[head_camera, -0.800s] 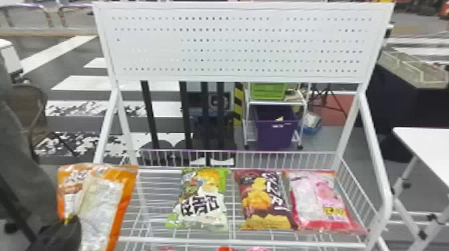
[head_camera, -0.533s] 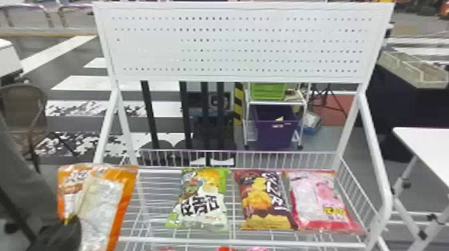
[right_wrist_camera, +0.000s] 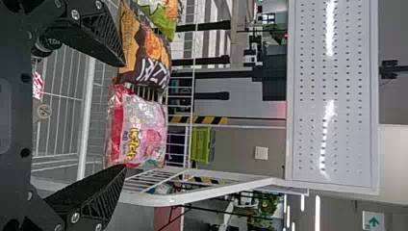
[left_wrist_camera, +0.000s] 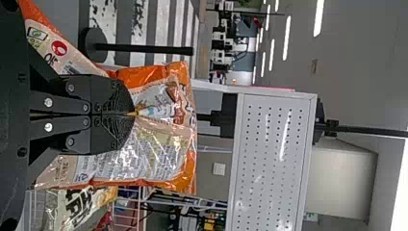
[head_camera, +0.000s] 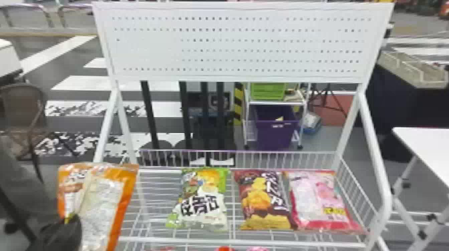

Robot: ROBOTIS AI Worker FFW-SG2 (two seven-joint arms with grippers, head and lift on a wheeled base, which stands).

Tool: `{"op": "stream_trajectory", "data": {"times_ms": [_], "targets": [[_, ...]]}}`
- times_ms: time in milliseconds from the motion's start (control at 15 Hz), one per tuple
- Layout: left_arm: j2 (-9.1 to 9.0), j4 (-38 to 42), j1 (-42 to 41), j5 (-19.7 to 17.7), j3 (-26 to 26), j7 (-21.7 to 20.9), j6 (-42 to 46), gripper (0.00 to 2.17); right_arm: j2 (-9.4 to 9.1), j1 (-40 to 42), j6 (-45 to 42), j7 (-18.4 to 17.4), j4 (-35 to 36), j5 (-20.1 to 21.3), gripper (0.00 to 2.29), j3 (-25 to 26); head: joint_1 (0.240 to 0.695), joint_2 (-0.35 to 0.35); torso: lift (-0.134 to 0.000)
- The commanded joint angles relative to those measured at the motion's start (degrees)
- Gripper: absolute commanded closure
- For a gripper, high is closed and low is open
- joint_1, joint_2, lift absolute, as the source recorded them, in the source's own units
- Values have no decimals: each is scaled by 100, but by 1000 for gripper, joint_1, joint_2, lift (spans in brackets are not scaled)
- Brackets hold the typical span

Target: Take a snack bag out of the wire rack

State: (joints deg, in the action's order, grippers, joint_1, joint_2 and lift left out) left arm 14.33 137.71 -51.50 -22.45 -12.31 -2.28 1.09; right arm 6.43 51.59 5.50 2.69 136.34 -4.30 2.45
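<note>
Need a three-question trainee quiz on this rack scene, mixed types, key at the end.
1. True or false: the right claw is open.
2. Fill in: the left claw grips the ____ snack bag.
3. Multiple choice: how many other bags lie in the rack's upper basket?
A) two
B) three
C) five

Key: 1 true; 2 orange; 3 B.

Over in the wire rack [head_camera: 213,240], three snack bags lie in a row: one near the middle [head_camera: 203,200], another to its right [head_camera: 262,200], the last rightmost [head_camera: 317,200]. A fourth bag [head_camera: 100,200], in the left gripper [head_camera: 70,221], is at the rack's left. A cart [head_camera: 275,103] stands behind, a table [head_camera: 431,147] right.
</note>
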Motion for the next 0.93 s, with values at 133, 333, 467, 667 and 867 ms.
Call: {"op": "stream_trajectory", "data": {"times_ms": [133, 333, 467, 667, 867], "targets": [[9, -7, 8, 39, 62, -1, 0, 1885, 631, -1591, 905, -489, -969, -765, 151, -395, 499, 0, 0], [0, -7, -18, 100, 133, -1, 18, 1885, 754, -2892, 1538, -691, -1514, -905, 151, -949, 499, 0, 0], [-9, 11, -36, 162, 177, -1, 18, 1885, 719, -3692, 2136, -753, -1909, -976, 151, -1291, 499, 0, 0], [-9, 11, -36, 162, 185, -1, 0, 1885, 491, -4782, 2523, -814, -2867, -1213, 151, -1696, 499, 0, 0], [-9, -7, -27, 170, 185, -1, 0, 1885, 359, -5344, 2663, -779, -3544, -1275, 218, -1915, 499, 0, 0]]}}
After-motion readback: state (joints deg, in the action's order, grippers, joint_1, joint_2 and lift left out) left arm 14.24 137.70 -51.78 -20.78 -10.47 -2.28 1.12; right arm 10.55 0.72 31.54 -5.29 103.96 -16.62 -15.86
